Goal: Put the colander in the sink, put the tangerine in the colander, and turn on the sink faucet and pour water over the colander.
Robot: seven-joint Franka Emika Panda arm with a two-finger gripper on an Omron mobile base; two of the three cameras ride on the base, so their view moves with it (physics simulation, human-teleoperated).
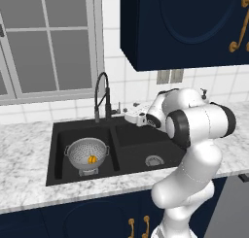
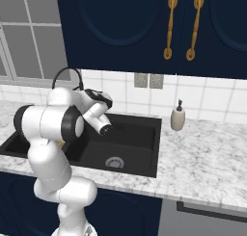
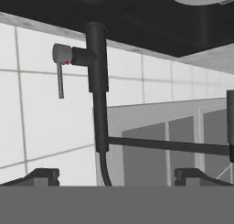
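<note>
The silvery perforated metal colander point(image 1: 87, 153) already sits in the left basin of the black double-basin sink point(image 1: 136, 135), with the small orange tangerine point(image 1: 91, 159) inside it, so the tall dark gooseneck sink faucet point(image 1: 102, 98) behind the divider is what matters next. The white arm's two-finger gripper point(image 3: 116, 175), spread fully wide and holding nothing, is just right of the faucet base, facing it. In the hand view the small grey side lever point(image 3: 60, 74) sits up and left of the fingertips.
</note>
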